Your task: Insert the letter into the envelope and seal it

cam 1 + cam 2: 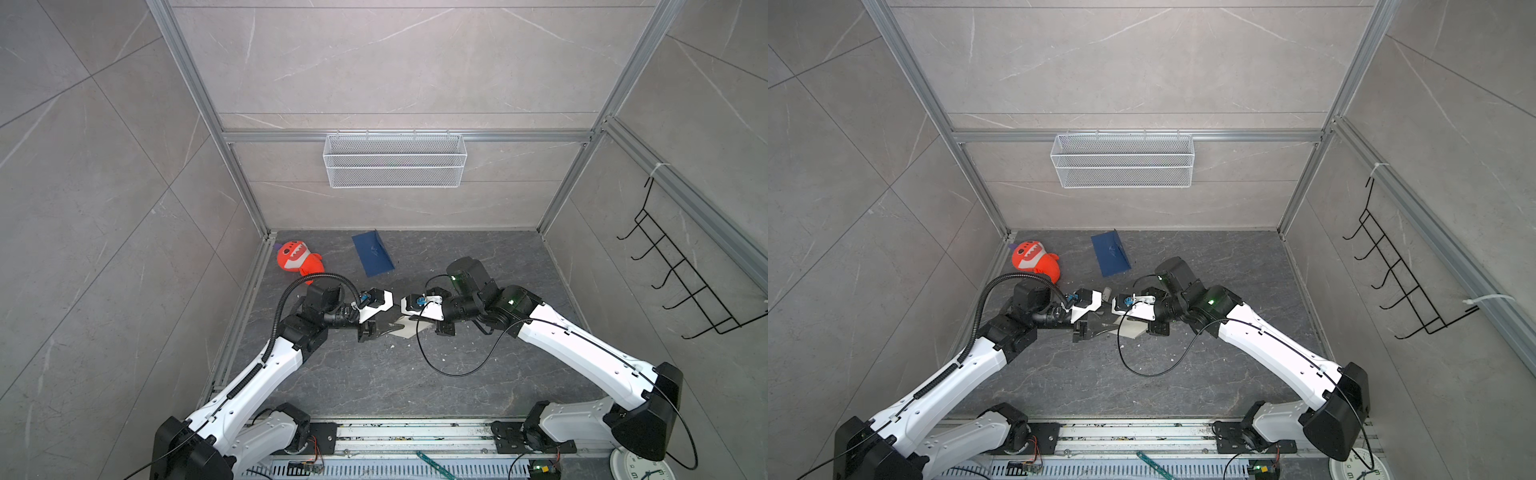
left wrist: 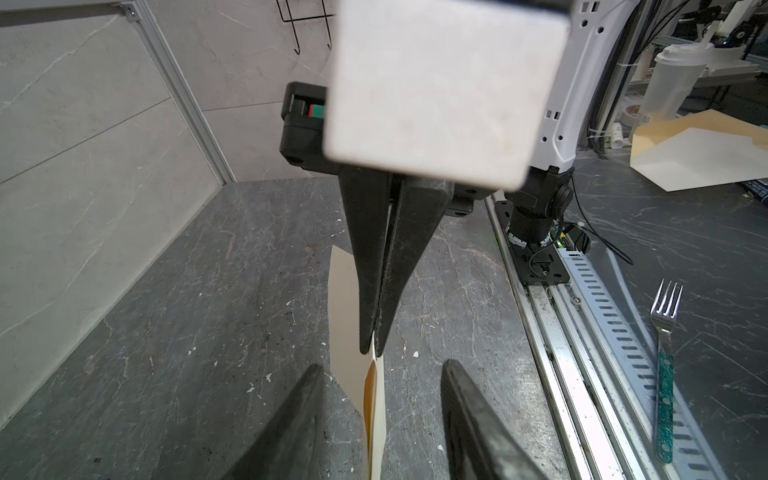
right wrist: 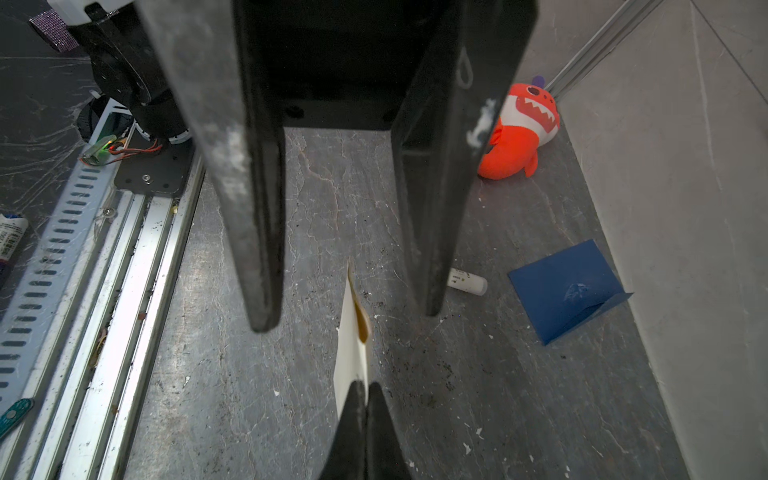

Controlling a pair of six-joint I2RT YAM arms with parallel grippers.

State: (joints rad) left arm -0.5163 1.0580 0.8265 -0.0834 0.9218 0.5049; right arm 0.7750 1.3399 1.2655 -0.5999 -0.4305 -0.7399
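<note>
At the back left corner of the table [image 1: 374,382] lies an orange shark toy [image 1: 297,259]. To its right, near the back wall, the dark blue envelope [image 1: 372,254] rests flat on the table with its flap lifted. It is well apart from both grippers and nothing touches it.

Nearer the front, the two arms meet at the middle. The left gripper [image 2: 380,370] has its fingers spread. They stand one on each side of the letter [image 3: 351,359], and neither finger is seen to press on the paper. The letter is a pale, folded sheet turned on edge, with a darker amber tone showing inside the fold. It runs from between the left gripper's spread fingers across to the right gripper [image 3: 366,390]. The right gripper's fingers are pressed together on the paper and pinch it at the end opposite the left gripper.

A small white glue stick [image 3: 467,281] lies on its side on the table between the grippers and the envelope, apart from the paper.
</note>
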